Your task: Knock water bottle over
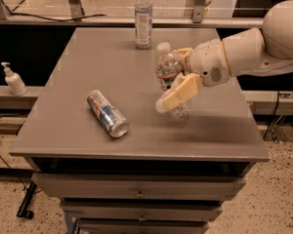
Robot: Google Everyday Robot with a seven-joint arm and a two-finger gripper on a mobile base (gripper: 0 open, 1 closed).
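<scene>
The water bottle (167,66), clear crinkled plastic with a white cap and a red, white and blue label, stands tilted on the right half of the grey table (102,57). Its cap leans left and towards the back, and its base is near the middle right. My gripper (171,79) reaches in from the right at label height. Its cream fingers (179,91) are apart, one in front of the bottle and one behind it, and the front one presses against the bottle's side.
A silver-and-blue drink can (107,113) lies on its side at the table's front left. A slim smooth bottle (143,16) stands at the back edge. A soap dispenser (12,79) sits on a ledge to the left. Drawers are below the tabletop.
</scene>
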